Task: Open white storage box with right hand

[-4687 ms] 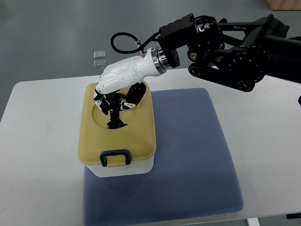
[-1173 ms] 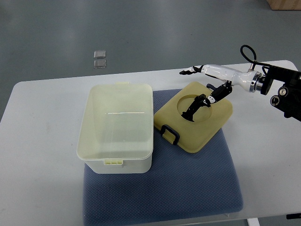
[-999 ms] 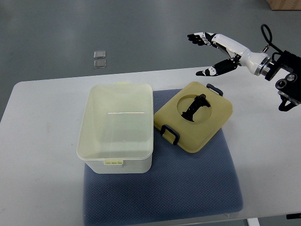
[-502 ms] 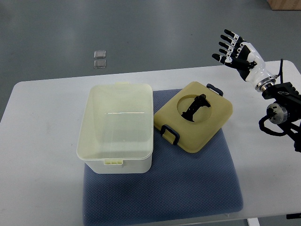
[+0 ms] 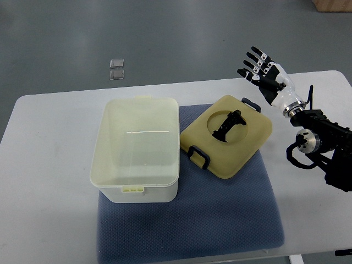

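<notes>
— From where is the scene seen?

— One top view is given, taken from the robot's own side and tilted steeply down; the white table [image 5: 49, 165] fills the lower frame, grey floor the upper strip.

— How near?

— Moderately far: the storage box [image 5: 136, 148], its lid [image 5: 226, 144] and the right hand [image 5: 268, 77] are all taken in. No second view is supplied.
</notes>
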Motion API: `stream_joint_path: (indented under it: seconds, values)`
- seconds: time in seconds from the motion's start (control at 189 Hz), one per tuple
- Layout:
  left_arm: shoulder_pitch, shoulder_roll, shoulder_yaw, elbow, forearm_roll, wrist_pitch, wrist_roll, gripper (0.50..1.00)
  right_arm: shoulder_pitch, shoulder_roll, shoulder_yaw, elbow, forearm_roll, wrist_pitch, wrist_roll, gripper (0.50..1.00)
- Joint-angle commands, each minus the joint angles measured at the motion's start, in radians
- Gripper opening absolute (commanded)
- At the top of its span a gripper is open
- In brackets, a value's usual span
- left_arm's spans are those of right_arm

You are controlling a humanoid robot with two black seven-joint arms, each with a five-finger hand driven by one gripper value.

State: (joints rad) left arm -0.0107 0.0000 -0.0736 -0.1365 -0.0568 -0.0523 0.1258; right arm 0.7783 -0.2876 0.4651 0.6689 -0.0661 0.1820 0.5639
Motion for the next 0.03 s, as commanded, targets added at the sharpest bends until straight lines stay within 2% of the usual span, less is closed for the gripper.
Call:
stream_joint_path:
  seconds: [0.0, 0.021]
  values:
    - [0.000, 0.000, 0.000, 0.000, 0.000, 0.000, 0.000, 1.000, 0.001, 0.001, 0.000, 0.000, 0.000, -0.010, 0.007, 0.930]
    - [0.000, 0.000, 0.000, 0.000, 0.000, 0.000, 0.000, 1.000, -0.001, 0.001, 0.001, 0.000, 0.000, -0.013, 0.007, 0.930]
